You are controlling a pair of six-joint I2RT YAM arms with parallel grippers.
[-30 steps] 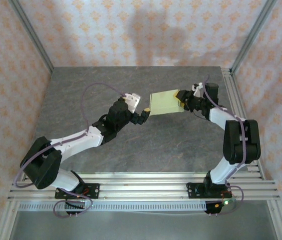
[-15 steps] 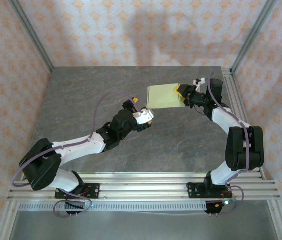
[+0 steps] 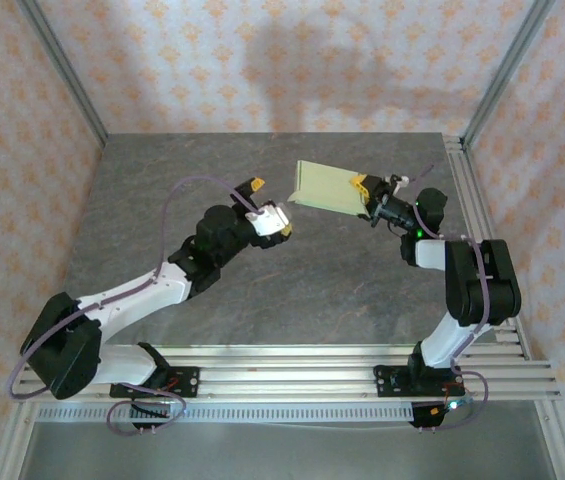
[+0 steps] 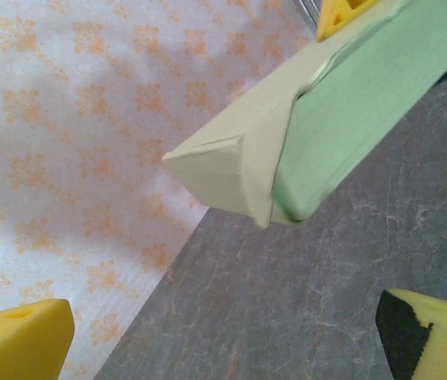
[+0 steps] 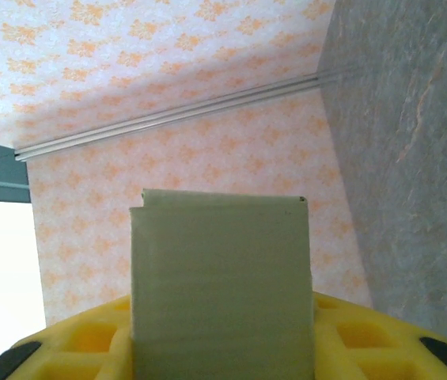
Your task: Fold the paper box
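Pale-green paper box (image 3: 327, 187), largely formed, sits clamped in the right pincer (image 3: 367, 190); left pincer (image 3: 270, 210) stands apart near its seemingly untucked end flap (image 4: 223, 170).

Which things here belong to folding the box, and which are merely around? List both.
Job in hand:
- paper box, lifted off the table
- right fingers, pinching one end of it
- left fingers, open, near its free end

Merely around:
- grey table
- patterned walls
- metal rails
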